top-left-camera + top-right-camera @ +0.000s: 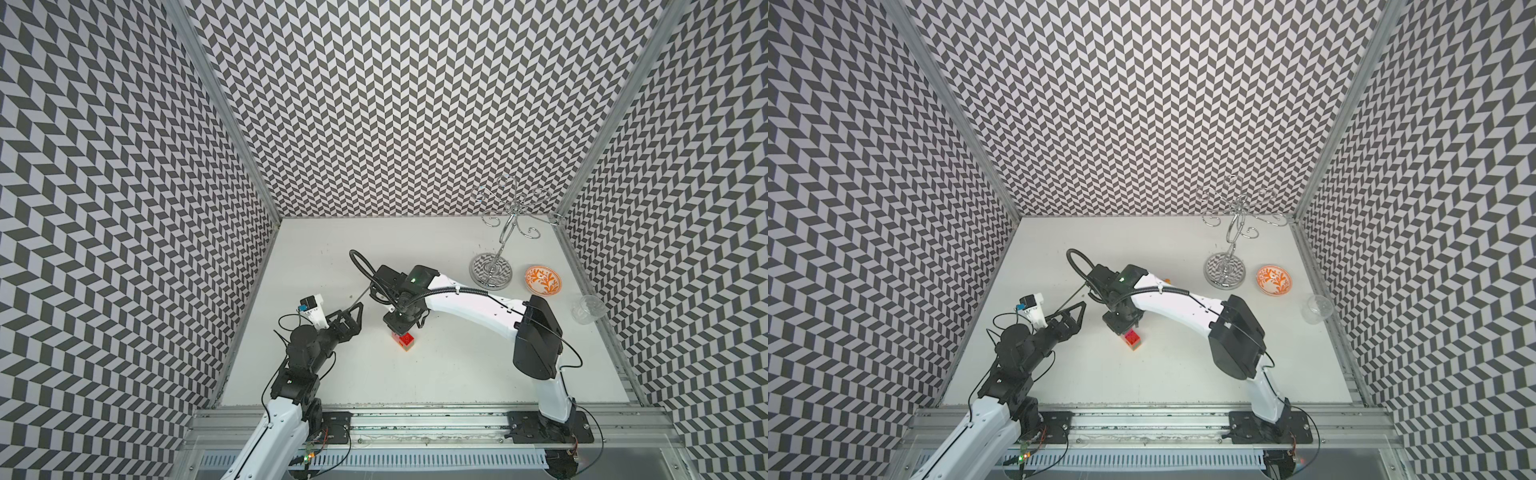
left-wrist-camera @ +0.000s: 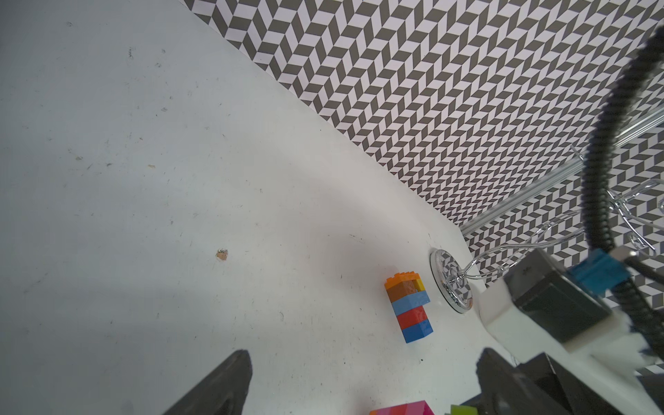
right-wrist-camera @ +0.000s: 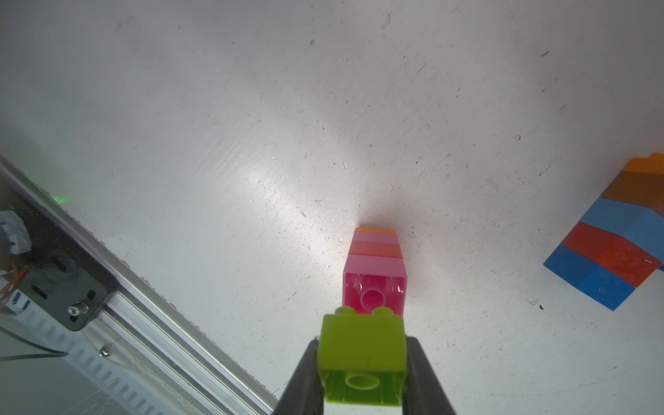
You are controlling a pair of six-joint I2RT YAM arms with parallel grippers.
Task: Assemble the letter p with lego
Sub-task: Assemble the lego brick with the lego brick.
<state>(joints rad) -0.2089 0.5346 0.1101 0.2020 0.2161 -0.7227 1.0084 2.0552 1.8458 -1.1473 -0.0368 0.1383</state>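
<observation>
The right claw point(image 3: 363, 366) is clamped on a lime brick point(image 3: 363, 354), one finger on each flank. The brick's studs point toward the pink-and-orange stack point(image 3: 375, 266). That stack's hollow pink end faces the right wrist camera. Whether brick and stack touch I cannot tell.

In both top views the right arm reaches in from the right with its wrist bent down, and the same stack point(image 1: 406, 340) point(image 1: 1132, 338) shows just on the near side of the claw, near the middle of the white worktop point(image 1: 457, 374).

A second stack point(image 2: 409, 309) point(image 3: 618, 233) lies on its side farther back. It is built of orange, brown, light blue, red and blue bricks and lies near the round base of a chrome stand point(image 1: 492, 270). In a top view only an orange sliver point(image 1: 1167, 281) peeks out behind the right arm.

The left claw point(image 1: 355, 318) point(image 2: 364, 355) hangs to the left of the pink stack. Its fingers point(image 2: 230, 384) are spread wide apart and hold nothing.

On the far right sit an orange patterned bowl point(image 1: 543, 279) and a clear glass cup point(image 1: 588, 309).
</observation>
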